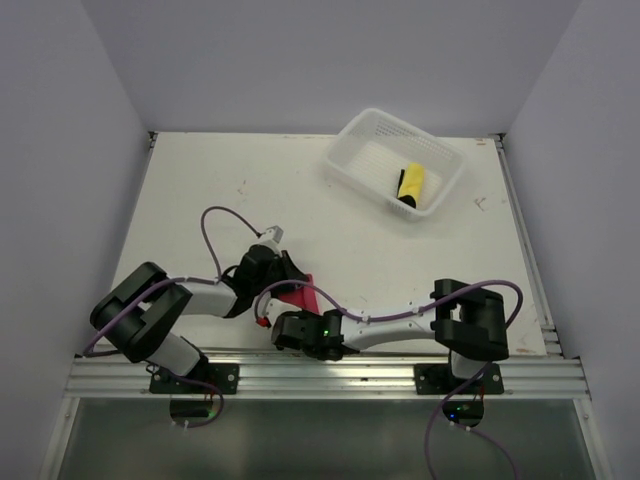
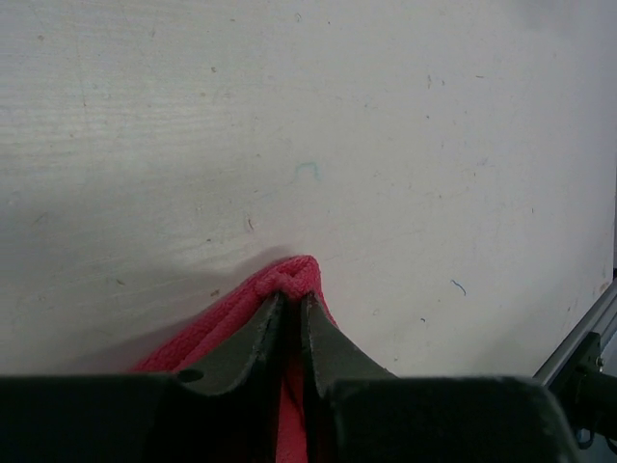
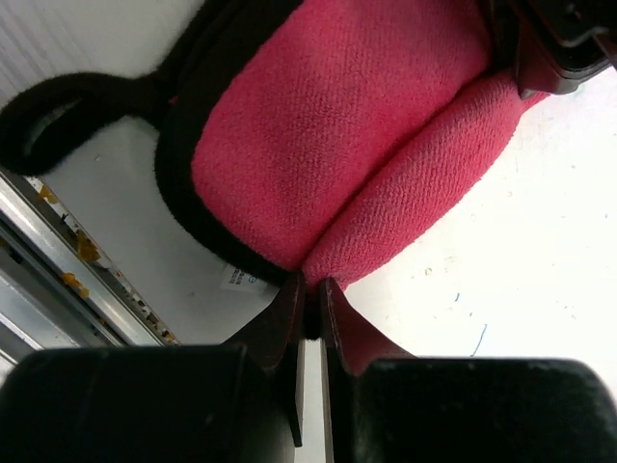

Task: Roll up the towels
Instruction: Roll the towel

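My left claw point(image 2: 292, 299) is almost closed, pinching a bunched corner of the pink towel point(image 2: 227, 338) at its tips. My right claw point(image 3: 310, 285) shows only a slit, its tips in the towel's fold just ahead, seemingly gripping it.

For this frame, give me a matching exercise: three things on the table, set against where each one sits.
Things:
1. pink terry towel with black edging
2. yellow rolled towel
3. white perforated plastic basket

Places:
A. far right part of the table
B. inside the basket
C. near edge, pinched by the left end effector and the right end effector

Pairs: 1-C; 2-B; 3-A
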